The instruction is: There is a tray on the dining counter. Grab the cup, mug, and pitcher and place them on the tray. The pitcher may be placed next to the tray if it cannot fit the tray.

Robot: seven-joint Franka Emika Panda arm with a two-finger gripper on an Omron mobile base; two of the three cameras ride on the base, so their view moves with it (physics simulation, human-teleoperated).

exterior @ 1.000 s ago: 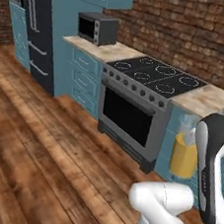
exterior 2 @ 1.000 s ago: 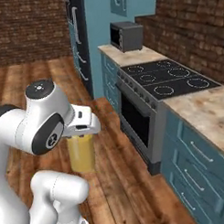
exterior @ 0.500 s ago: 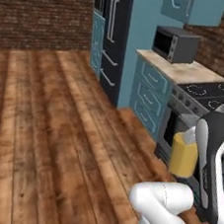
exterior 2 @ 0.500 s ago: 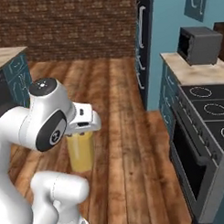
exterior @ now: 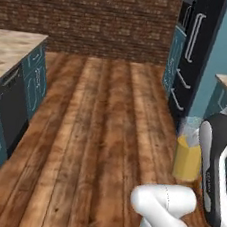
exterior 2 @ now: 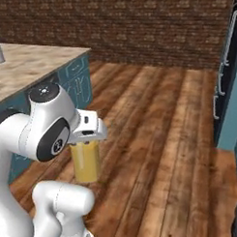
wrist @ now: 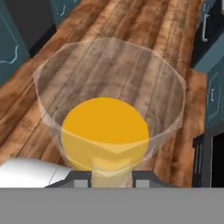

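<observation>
- Nearest us, our pincer (wrist: 111, 177) is closed partway on the pitcher (wrist: 107, 127), a dark tip on either side of its near wall.
- We carry the pitcher upright in the air just ahead of our arm, orange-yellow liquid in its lower part, above the plank floor (exterior: 103, 134).
- Farther off, a stone-topped surface (exterior 2: 26, 68) stands at our left, before a brick wall (exterior: 92, 12).

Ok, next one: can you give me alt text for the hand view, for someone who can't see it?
Looking down into a clear glass pitcher holding orange-yellow liquid, gripped at its near wall by the claw, whose two dark fingertips flank it. Below the pitcher lies a wooden plank floor, with teal cabinets at the edges.
</observation>
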